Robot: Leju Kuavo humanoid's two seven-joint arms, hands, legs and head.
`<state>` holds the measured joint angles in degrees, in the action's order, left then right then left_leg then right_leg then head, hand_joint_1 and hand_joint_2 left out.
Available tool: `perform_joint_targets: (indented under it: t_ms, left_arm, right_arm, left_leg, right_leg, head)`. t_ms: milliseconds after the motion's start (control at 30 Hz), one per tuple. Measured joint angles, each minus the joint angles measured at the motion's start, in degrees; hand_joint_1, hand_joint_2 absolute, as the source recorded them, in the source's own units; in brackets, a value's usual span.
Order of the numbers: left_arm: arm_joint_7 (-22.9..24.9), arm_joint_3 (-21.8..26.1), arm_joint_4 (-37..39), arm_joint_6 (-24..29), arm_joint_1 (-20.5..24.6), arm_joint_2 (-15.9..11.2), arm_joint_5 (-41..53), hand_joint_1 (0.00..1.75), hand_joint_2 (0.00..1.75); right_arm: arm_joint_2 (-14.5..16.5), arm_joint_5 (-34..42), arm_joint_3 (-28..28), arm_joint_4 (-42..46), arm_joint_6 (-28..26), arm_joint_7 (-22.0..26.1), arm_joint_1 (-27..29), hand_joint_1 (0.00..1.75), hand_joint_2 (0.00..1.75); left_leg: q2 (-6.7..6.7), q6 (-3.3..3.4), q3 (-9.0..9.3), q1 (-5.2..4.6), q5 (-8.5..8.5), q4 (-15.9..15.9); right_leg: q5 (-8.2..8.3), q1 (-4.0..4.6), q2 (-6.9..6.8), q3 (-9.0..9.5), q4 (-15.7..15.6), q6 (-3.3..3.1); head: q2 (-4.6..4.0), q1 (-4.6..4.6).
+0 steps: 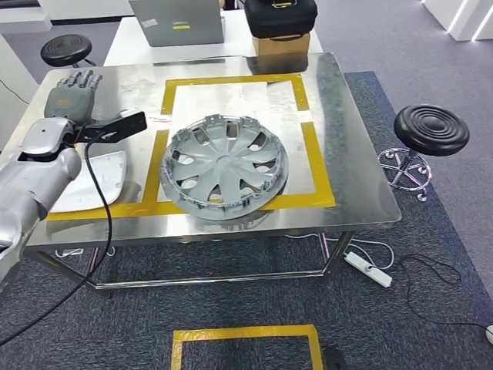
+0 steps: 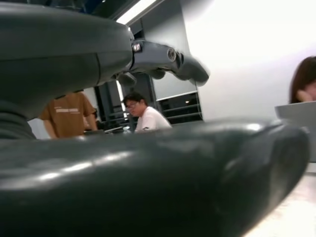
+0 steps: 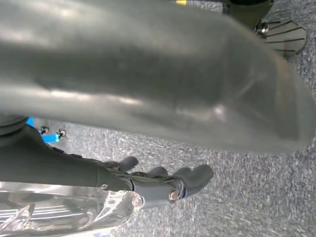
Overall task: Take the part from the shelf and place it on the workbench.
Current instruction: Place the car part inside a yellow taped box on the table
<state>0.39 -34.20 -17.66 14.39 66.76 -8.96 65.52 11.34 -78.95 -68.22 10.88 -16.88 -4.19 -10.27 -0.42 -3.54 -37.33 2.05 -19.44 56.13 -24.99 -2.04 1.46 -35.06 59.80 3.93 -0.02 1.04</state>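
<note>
Floor: grey carpet [image 1: 407, 308] under the rig, with a yellow tape outline [image 1: 244, 339] nearest me.
Workbench: I see a steel workbench [image 1: 360, 177] with a yellow taped rectangle [image 1: 316, 154] on its top.
Part: the grey wheel cover [image 1: 223, 166] lies flat on the bench, mostly inside that rectangle, its near-left edge over the tape.
Left hand: the left hand [image 1: 71, 94] hangs above the bench's left end with fingers spread, holding nothing, well apart from the part (a white panel [image 1: 95, 177] lies beside it).
Right hand: the right hand [image 3: 164, 185] hangs over carpet, fingers extended and loosely apart, holding nothing.
Beyond: a black case [image 1: 280, 17] on a box, a black stool [image 1: 431, 129] to the right.
</note>
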Motion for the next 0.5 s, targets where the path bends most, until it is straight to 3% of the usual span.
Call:
perform_joint_targets:
  t_ms: [67,100,200,267,300,400,433,500]
  left_arm:
    - [0.0,0.3,0.0,0.0,0.0,0.0,0.0,0.0,0.0]
    - [-0.1,0.4,0.0,0.0,-0.1,-0.1,0.0,0.0,0.0]
    - [-0.1,0.5,0.0,-0.1,-0.1,-0.1,0.0,0.0,0.0]
    - [-0.1,0.5,0.0,-0.2,-0.3,-0.1,0.0,0.0,0.0]
    - [-0.2,0.5,0.0,-0.2,-0.4,-0.1,0.1,0.0,0.0]
    - [-0.2,0.5,0.0,-0.2,-0.1,0.0,0.1,0.0,0.0]
    - [-0.2,0.5,0.0,-0.2,0.1,0.1,0.1,0.0,0.0]
    - [-0.2,0.5,0.0,-0.2,0.4,0.3,0.1,0.0,0.0]
  right_arm:
    - [0.0,0.0,0.0,0.0,0.0,0.0,-0.1,0.0,0.0]
    - [0.0,0.0,0.0,0.0,0.0,0.0,-0.1,0.0,0.0]
    - [0.0,-0.1,0.0,0.0,0.0,0.0,-0.1,0.0,0.0]
    - [0.0,-0.1,0.0,0.0,0.0,0.0,-0.1,0.0,0.0]
    - [0.0,-0.1,0.0,0.0,0.0,-0.1,-0.1,0.0,0.0]
    - [0.0,-0.2,0.0,0.0,0.0,-0.1,-0.2,0.0,0.0]
    - [0.0,-0.2,0.0,0.0,0.0,-0.1,-0.2,0.0,0.0]
    - [0.0,-0.3,0.0,0.0,0.0,-0.2,-0.2,0.0,0.0]
  left_leg:
    - [0.05,-0.41,-0.41,0.12,-0.56,0.3]
    - [0.12,-0.48,-1.05,0.12,-2.01,1.8]
    - [0.2,-0.36,-5.0,-0.17,-9.33,12.8]
    - [0.2,-0.03,-5.94,-0.39,-11.7,17.6]
    - [0.2,0.26,-4.77,-0.51,-11.4,16.7]
    - [0.21,1.21,2.89,-0.92,-8.81,6.4]
    - [0.22,1.35,4.54,-1.09,-8.38,3.8]
    - [0.23,1.69,5.01,-1.46,-7.95,2.1]
  right_leg:
    - [0.5,0.07,0.01,-0.7,0.4,-1.21]
    - [0.83,0.06,0.0,-1.07,0.4,-1.73]
    - [1.94,0.28,-0.06,-2.46,0.3,-2.5]
    - [2.81,0.5,-0.13,-3.57,0.3,-2.62]
    - [3.27,0.57,-0.15,-4.12,0.3,-2.59]
    - [4.59,0.72,-0.13,-5.47,0.4,-2.01]
    - [5.07,0.77,-0.14,-5.77,0.3,-1.66]
    - [6.16,0.8,-0.19,-6.07,-0.3,-0.85]
  head:
    - [0.0,-0.11]
    - [0.0,-0.2]
    - [0.0,-0.45]
    - [0.0,-0.46]
    - [0.0,-0.47]
    - [0.0,-0.49]
    - [0.01,-0.47]
    - [0.01,-0.48]
